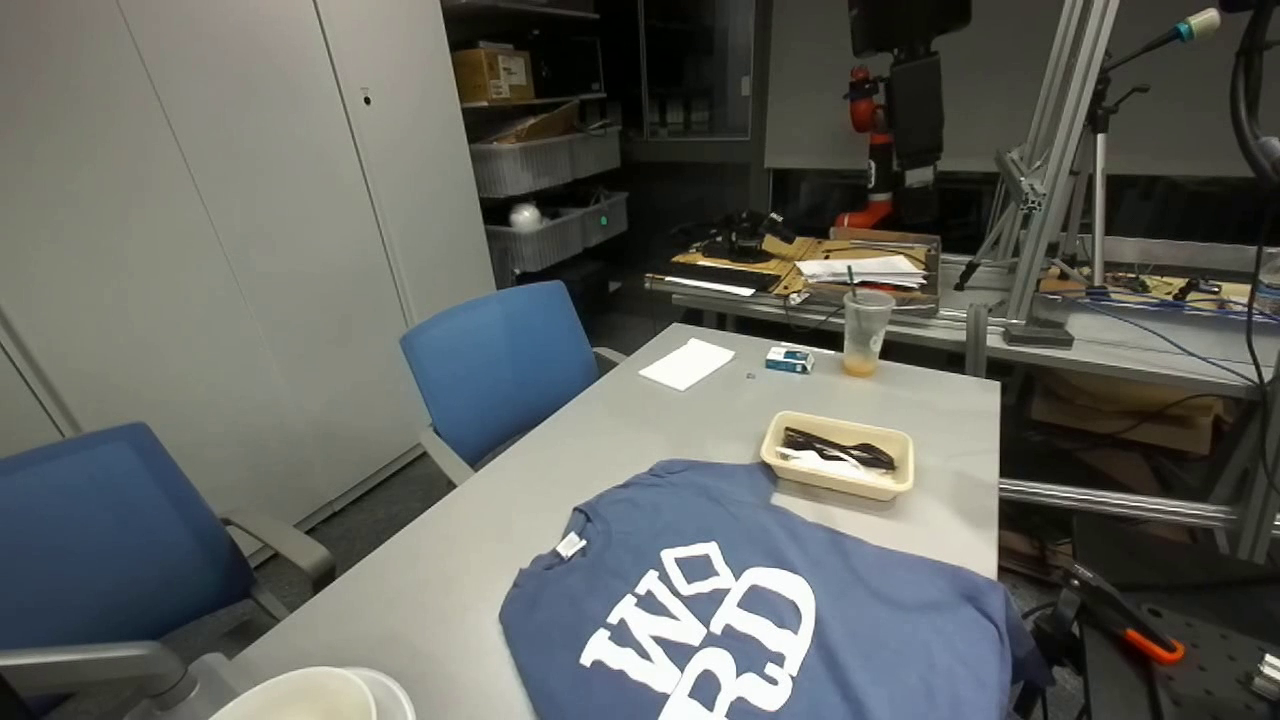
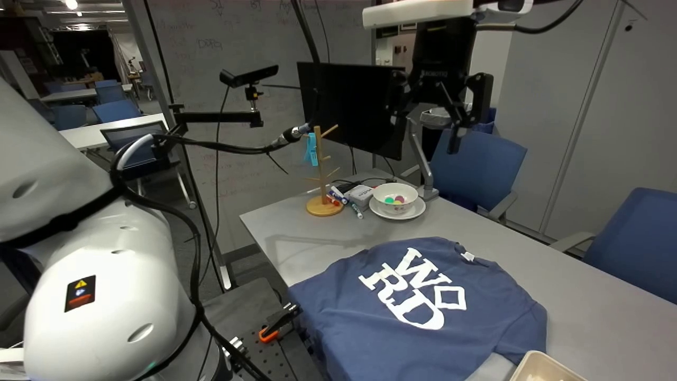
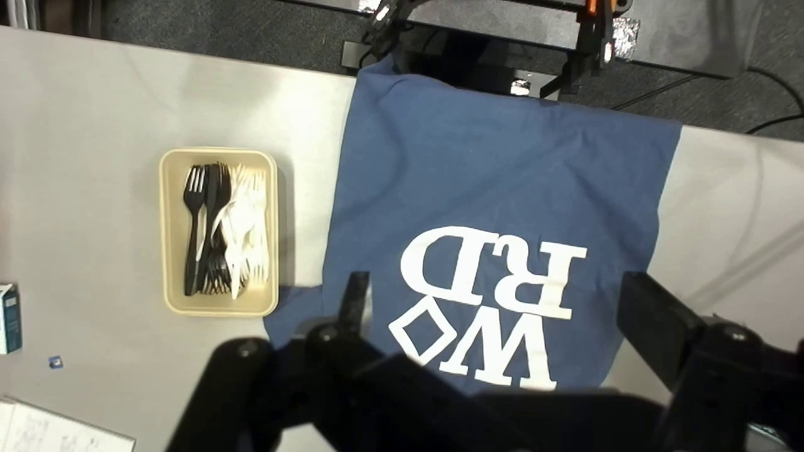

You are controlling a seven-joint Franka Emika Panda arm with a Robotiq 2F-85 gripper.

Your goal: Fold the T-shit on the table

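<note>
wrist view: the pincer is released, its blunt black jaws standing far apart. below it, and apart from it, lies the t-shirt, soft slate-blue cloth spread out with shallow wrinkles, thick white block letters and a hollow four-sided shape on its chest. ahead of the pincer, the cloth's lower end droops over the edge of the table, whose top is smooth, plain and pale grey. left of the pincer, by a sleeve, sits a cream tray with rounded corners, carrying slim black forks and white cutlery; i cannot tell whether tray and sleeve touch. farther out on that side are a small teal-and-white box and, in an exterior view, a flat white sheet of paper and a clear, tapering cup, pale orange at its bottom. on the pincer's opposite side, an exterior view shows a round white bowl of small coloured balls on a shallow plate, and a wooden stand with thin pegs and a disc-shaped base.
</note>
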